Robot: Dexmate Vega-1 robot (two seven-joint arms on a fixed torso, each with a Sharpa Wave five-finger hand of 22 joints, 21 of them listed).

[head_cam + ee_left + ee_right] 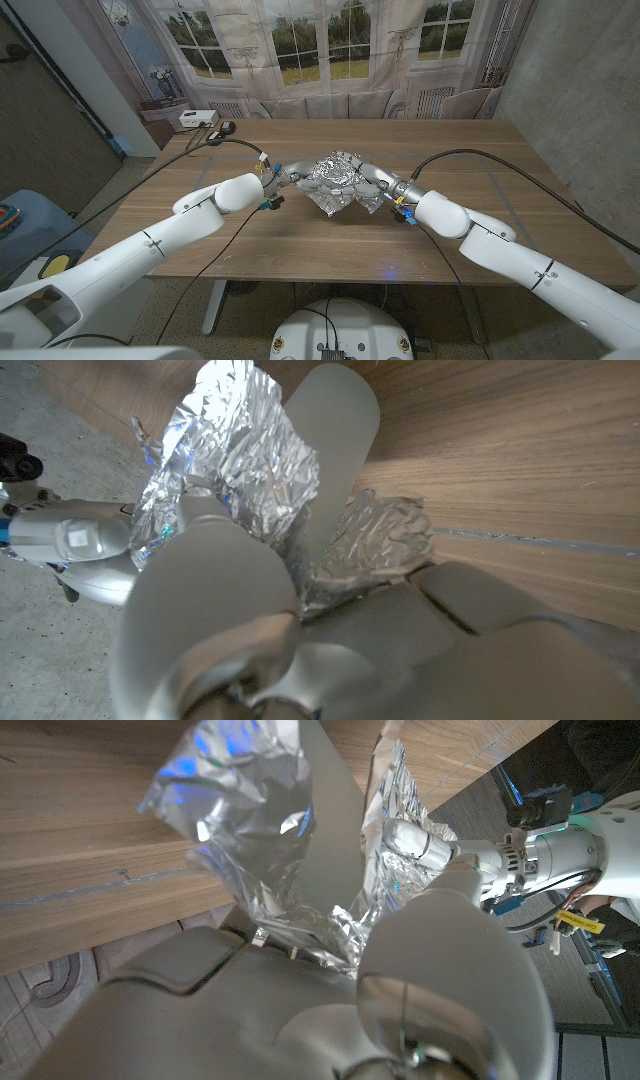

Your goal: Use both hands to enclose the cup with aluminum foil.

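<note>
A crumpled sheet of aluminum foil (338, 181) stands bunched into a mound at the middle of the wooden table (480, 215). The cup is hidden under it. My left hand (289, 175) presses the foil from its left side and my right hand (379, 181) from its right, so the bundle sits between them. In the left wrist view my left hand (300, 630) has its fingers (330, 450) laid up against the foil (235, 455). From the right wrist, the right hand (330, 990) reaches into the foil (240, 810), with the left hand (420, 842) on the far side.
A small white box (197, 118) sits at the table's back left corner. Black cables (160, 170) run from both arms across the tabletop. A flap of foil (330, 205) sticks out toward the front edge.
</note>
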